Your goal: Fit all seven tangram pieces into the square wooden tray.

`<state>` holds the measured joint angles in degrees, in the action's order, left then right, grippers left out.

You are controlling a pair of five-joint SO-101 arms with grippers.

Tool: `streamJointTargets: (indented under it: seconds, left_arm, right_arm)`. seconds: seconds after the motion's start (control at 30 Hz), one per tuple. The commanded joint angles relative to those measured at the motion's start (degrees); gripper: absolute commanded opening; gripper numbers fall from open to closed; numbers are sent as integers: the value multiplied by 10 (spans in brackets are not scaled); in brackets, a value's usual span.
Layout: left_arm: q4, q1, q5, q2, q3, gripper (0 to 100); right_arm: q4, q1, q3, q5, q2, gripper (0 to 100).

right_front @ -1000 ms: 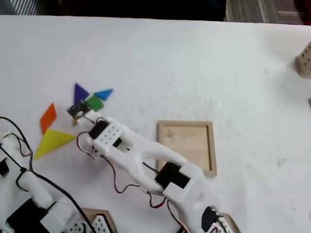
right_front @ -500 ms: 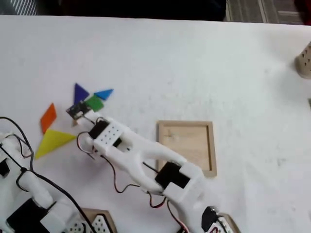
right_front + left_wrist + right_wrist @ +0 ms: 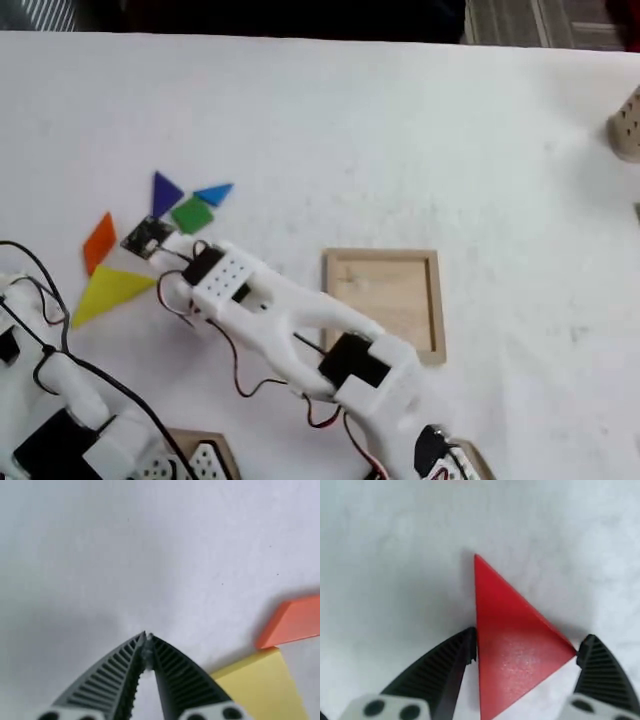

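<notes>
Five coloured pieces lie loose on the white bench at the left of the high view: a purple triangle, a blue triangle, a green square, an orange parallelogram and a large yellow triangle. The wooden tray sits at the lower middle of that frame, well apart from the group. No piece lies in it, so the task is judged to be at its start.

Right end effector: fingers spread, one on each side of a red triangle lying flat on the bench. One finger stands just beside a straight edge, the other just beside the opposite corner. This straddle is judged to be the set-up for a pinch across the piece, since a thin flat piece offers only its edges for grip. Contact cannot be confirmed. In the high view this end effector sits between the orange parallelogram and the green square, on the arm stretched from the lower middle of the frame.

Left end effector: fingers pressed together on nothing, tips low over bare bench, near the orange parallelogram and the yellow triangle. Its arm occupies the lower left corner of the high view, judged to be parked there so the group stays free for the other arm.
</notes>
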<state>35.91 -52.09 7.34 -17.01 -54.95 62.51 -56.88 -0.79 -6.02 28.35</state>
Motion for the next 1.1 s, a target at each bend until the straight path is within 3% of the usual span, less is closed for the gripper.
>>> streamJointTargets:
  seconds: [0.0,0.73,0.9,1.07]
  left_arm:
    - [-11,7,-4,-5,3,24]
    - [-11,7,-4,-5,2,24]
    - [-11,7,-4,-5,2,24]
    - [-11,7,-4,-5,2,24]
  right_arm:
    - [4,-5,-17,-5,0,316]
    - [29,-6,-21,-8,15,314]
    - [29,-6,-21,-8,15,207]
    - [29,-6,-21,-8,15,195]
